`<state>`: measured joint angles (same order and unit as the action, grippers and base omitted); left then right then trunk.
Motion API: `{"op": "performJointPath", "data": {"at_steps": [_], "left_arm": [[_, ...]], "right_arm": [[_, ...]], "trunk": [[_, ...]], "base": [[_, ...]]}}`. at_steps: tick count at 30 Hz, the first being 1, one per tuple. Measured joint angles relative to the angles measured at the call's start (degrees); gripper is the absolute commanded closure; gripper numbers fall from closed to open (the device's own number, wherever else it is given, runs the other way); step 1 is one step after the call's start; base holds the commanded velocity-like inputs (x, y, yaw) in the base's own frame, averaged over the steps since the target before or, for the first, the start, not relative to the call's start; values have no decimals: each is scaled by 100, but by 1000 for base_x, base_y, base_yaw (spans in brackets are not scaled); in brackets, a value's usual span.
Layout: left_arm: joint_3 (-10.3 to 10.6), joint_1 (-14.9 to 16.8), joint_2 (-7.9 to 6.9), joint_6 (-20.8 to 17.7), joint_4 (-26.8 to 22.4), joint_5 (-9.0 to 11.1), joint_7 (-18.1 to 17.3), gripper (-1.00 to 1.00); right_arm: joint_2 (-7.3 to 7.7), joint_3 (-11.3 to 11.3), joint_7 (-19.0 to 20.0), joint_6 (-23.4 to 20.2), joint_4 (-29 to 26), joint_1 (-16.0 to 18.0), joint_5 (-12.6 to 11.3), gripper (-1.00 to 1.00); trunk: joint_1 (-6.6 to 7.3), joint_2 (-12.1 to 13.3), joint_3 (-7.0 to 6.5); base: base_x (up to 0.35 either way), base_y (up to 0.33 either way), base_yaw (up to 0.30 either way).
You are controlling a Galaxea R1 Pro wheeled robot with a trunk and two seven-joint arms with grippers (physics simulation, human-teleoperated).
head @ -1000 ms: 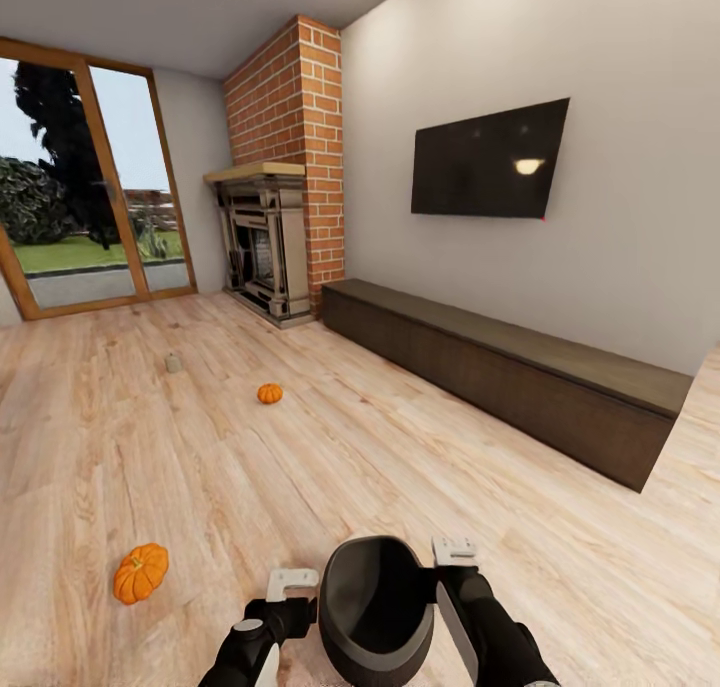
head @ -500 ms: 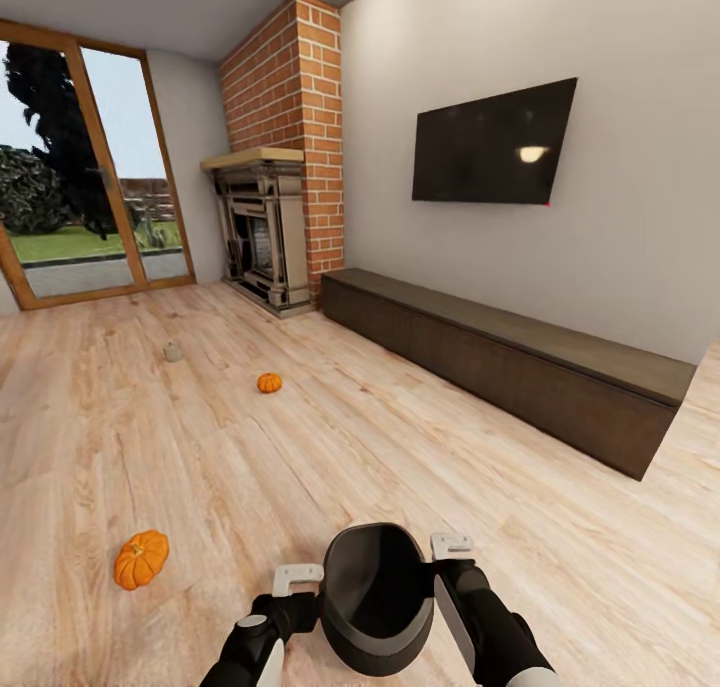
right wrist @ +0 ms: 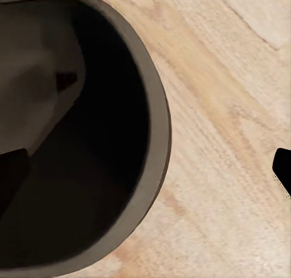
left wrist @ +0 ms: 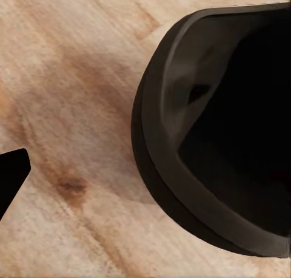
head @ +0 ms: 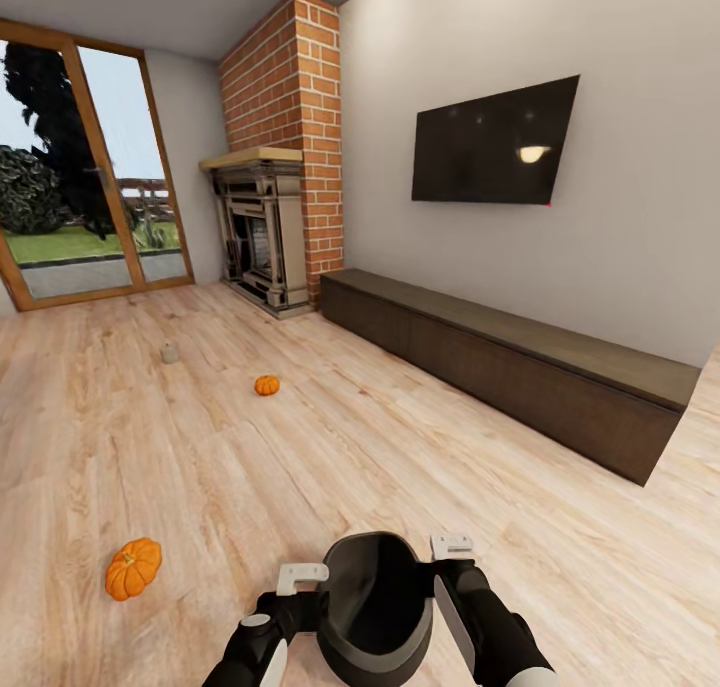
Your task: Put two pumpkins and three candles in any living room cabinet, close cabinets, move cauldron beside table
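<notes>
Cauldron: black, round-bellied pot with a thick grey-dark rim band and a dark, hollow interior; sits nearest of all, low in the head view, standing between the two arms on the wooden floor. In the left wrist view its rim and wall curve over pale floorboards; in the right wrist view the same rim arcs round the black inside.

Left pincer: white-tipped, against the cauldron's left side. Whether it is clenched or released cannot be told.

Right pincer: white-tipped, against the cauldron's right side, black arm behind it. Its state cannot be told either.

Larger pumpkin: orange, ribbed, round, lying on the floor to the near left, well apart from the cauldron.

Smaller pumpkin: orange, ribbed, on the floor farther off, centre-left.

Candle: short, squat, beige stub, standing on the floor beyond the smaller pumpkin, toward the far left.

Cabinet: long, low, dark brown unit with a flat top, fronts closed, running along the right wall from the fireplace toward the near right.

Fireplace: grey surround under a pale mantel, at the foot of a red brick chimney, far centre.

Television: black panel on the right wall above the cabinet.

Glass doors: wood-framed, far left, garden beyond.
</notes>
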<state>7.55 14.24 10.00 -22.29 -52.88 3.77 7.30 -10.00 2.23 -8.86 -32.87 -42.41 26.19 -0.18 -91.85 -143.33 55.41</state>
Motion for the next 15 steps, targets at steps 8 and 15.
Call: {"op": "performJointPath", "data": {"at_steps": [8, 15], "left_arm": [[1, 0, 0, -1, -10, 0, 0, -100], [1, 0, 0, 12, -11, 0, 0, -100]], "right_arm": [[0, 5, 16, 7, -3, 0, 0, -100], [0, 5, 24, -26, 4, 0, -3, -100]], "trunk": [[0, 0, 0], [0, 0, 0]], "base": [[95, -68, 0], [40, -39, 0]]}}
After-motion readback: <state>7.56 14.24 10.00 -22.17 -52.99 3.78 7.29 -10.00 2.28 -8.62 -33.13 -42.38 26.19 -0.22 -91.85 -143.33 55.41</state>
